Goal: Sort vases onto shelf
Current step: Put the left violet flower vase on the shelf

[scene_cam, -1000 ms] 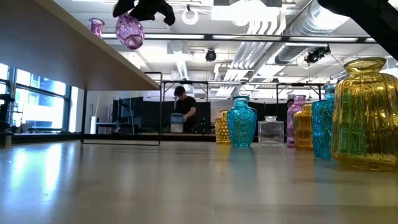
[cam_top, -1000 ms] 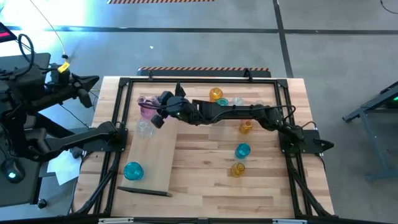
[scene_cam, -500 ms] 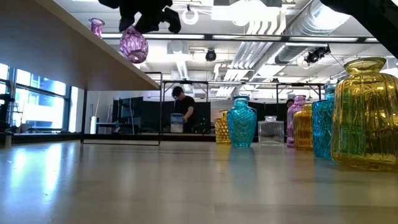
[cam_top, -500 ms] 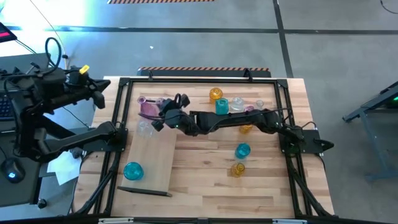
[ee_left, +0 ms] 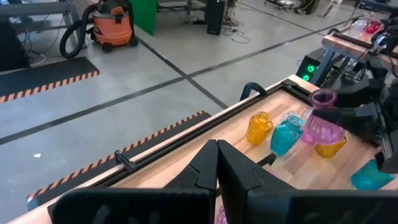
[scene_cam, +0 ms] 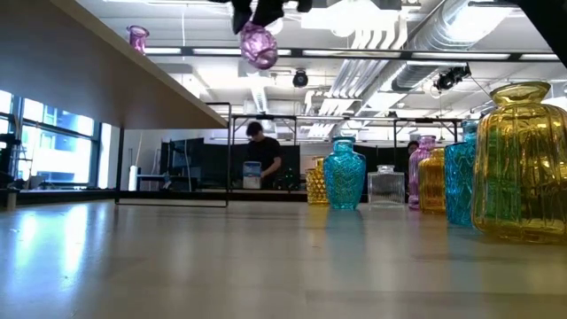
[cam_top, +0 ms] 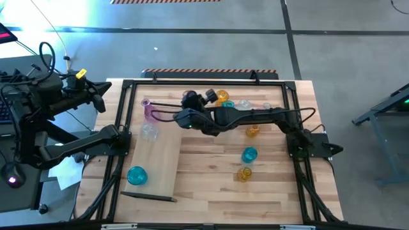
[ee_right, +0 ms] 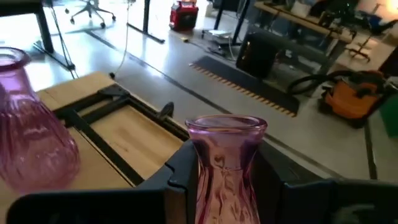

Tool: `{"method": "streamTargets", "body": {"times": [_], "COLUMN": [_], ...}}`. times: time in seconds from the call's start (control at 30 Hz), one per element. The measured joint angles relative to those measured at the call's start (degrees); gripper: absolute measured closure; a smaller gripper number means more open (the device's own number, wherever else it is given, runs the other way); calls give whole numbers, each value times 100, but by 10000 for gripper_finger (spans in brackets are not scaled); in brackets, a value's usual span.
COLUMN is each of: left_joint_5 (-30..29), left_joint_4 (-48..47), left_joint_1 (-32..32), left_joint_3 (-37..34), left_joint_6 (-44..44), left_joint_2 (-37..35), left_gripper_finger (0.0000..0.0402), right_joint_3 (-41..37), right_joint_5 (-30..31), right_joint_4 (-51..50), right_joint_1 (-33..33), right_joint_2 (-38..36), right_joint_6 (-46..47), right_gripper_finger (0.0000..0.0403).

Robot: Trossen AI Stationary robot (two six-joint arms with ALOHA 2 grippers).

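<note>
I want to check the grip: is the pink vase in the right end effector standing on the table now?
No. In the low view the pink vase hangs high above the table, held by the right end effector.

My wooden table (cam_top: 211, 191) is big and light brown. Thin black bars (cam_top: 204, 82) run along its edges and make a frame. Past the far edge, a strip of orange and black stripes (cam_top: 211, 71) lies on the grey floor (cam_top: 192, 45). Just past the left edge I see a white sheet of paper (cam_top: 67, 174).

Far behind the table a person (scene_cam: 261, 155) in a dark top stands in the room. Tall windows (scene_cam: 44, 151) are on one side, and pipes (scene_cam: 381, 27) hang under the ceiling. An orange vacuum cleaner (ee_left: 115, 28) with a black hose sits on the floor, near a black mat with a striped edge (ee_left: 43, 74). An office chair (ee_right: 93, 9) stands far off.
</note>
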Motion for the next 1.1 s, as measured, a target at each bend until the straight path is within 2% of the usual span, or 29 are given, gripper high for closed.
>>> {"method": "streamTargets", "body": {"times": [0.13, 0.2, 0.3, 0.37, 0.53, 0.7, 0.77, 0.9, 1.1], "left_joint_5": [2, 2, 2, 4, 53, 65, 65, 66, 68], "left_joint_4": [1, 2, 9, 9, 9, 7, 7, 7, 7], "left_joint_1": [-1, 0, 0, -1, 0, -2, 0, 0, -1], "left_joint_3": [0, 0, 0, 0, 0, 0, 0, 0, 0], "left_joint_6": [-3, -3, -5, -11, -14, -14, -12, -12, -7], "left_joint_2": [-5, -5, -5, -5, -5, -5, -5, -3, -3], "left_gripper_finger": [401, 401, 401, 401, 401, 401, 401, 401, 401], "right_joint_3": [0, 0, -5, -184, -1027, -1881, -2171, -2783, -3235], "right_joint_5": [2, -226, -822, -962, -1400, -1568, -1783, -2142, -2364], "right_joint_4": [-168, 20, 690, 1417, 2931, 4693, 5459, 6279, 6749], "right_joint_1": [24, 26, 22, 20, -98, -142, -181, -339, -418], "right_joint_2": [-109, -147, -155, -148, -111, -127, -177, -267, -425], "right_joint_6": [-17, -173, -483, -825, -1158, -1645, -1584, -1300, -1236], "right_gripper_finger": [322, 322, 322, 322, 322, 322, 322, 322, 322]}}
